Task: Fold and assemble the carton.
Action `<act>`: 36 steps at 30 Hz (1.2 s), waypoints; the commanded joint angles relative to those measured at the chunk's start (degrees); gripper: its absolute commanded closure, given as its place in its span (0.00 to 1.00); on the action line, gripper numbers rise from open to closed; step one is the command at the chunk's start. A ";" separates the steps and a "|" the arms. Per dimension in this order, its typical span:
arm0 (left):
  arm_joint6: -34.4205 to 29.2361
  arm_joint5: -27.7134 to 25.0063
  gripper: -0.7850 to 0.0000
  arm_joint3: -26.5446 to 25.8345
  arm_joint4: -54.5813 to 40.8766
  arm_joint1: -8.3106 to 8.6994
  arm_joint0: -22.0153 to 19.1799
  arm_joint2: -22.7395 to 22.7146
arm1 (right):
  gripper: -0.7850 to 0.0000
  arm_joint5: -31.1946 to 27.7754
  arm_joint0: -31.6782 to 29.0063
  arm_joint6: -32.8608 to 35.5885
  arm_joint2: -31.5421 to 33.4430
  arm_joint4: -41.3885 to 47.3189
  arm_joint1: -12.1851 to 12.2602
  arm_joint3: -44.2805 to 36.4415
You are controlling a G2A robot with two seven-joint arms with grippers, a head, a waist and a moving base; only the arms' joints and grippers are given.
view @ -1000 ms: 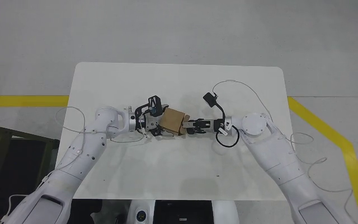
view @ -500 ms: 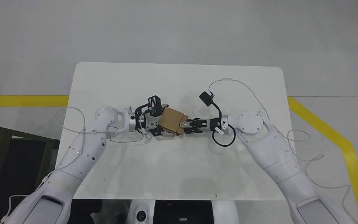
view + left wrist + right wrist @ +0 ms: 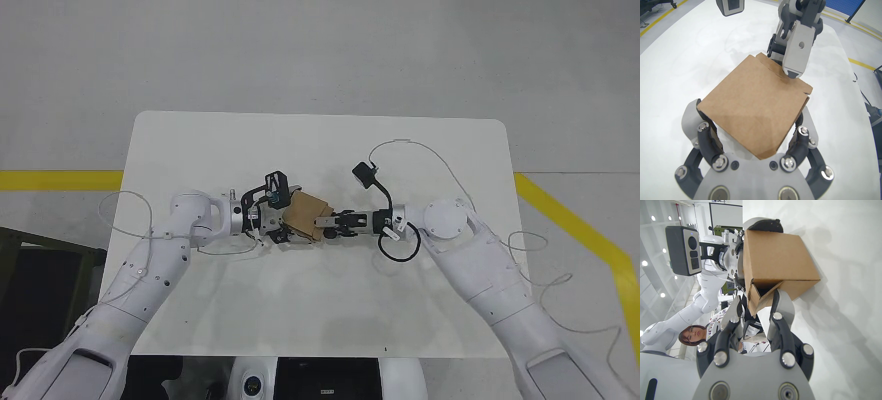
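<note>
The carton [image 3: 308, 214] is plain brown cardboard with no print; the table [image 3: 320, 140] is flat white; the left gripper [image 3: 749, 109] has pale grey fingers [image 3: 689, 117] with black pads, black linkages and silver screws; the right gripper [image 3: 757, 297] has the same grey, black and silver; the floor [image 3: 320, 50] is light grey, crossed by a yellow stripe [image 3: 60, 180]; both arms are white.

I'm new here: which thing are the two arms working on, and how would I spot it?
Look at the white table, at its middle where the two arms meet. There, between the left claw and the right claw, is the carton. It is the one brown cardboard box among white and black robot parts, with an end flap open.
</note>
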 commanded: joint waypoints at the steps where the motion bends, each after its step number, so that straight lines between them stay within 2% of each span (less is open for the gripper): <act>1: -0.03 -0.03 0.00 0.00 0.01 -0.02 0.01 0.03 | 0.62 -0.37 0.05 0.12 -0.06 0.28 -0.07 0.04; 10: -0.03 -0.06 0.00 0.47 -0.05 0.00 0.04 -0.31 | 0.62 -0.67 -0.72 1.08 1.52 0.08 0.46 -0.49; 13: -0.06 -0.08 0.00 0.46 -0.04 0.00 0.08 -0.37 | 0.65 -0.44 -1.51 1.46 2.21 -0.10 0.77 -1.28; 16: -0.18 0.03 0.00 0.49 -0.06 -0.01 0.10 -0.43 | 0.75 0.15 -2.29 1.83 2.64 -0.39 1.03 -2.14; 19: -0.23 -0.01 0.00 0.52 -0.08 0.01 0.10 -0.56 | 0.78 0.71 -2.97 2.25 2.90 -0.54 1.23 -2.80; 36: -0.37 0.01 0.00 0.48 -0.22 0.01 0.25 -0.93 | 0.87 2.58 -3.23 2.43 2.18 -1.17 1.26 -3.05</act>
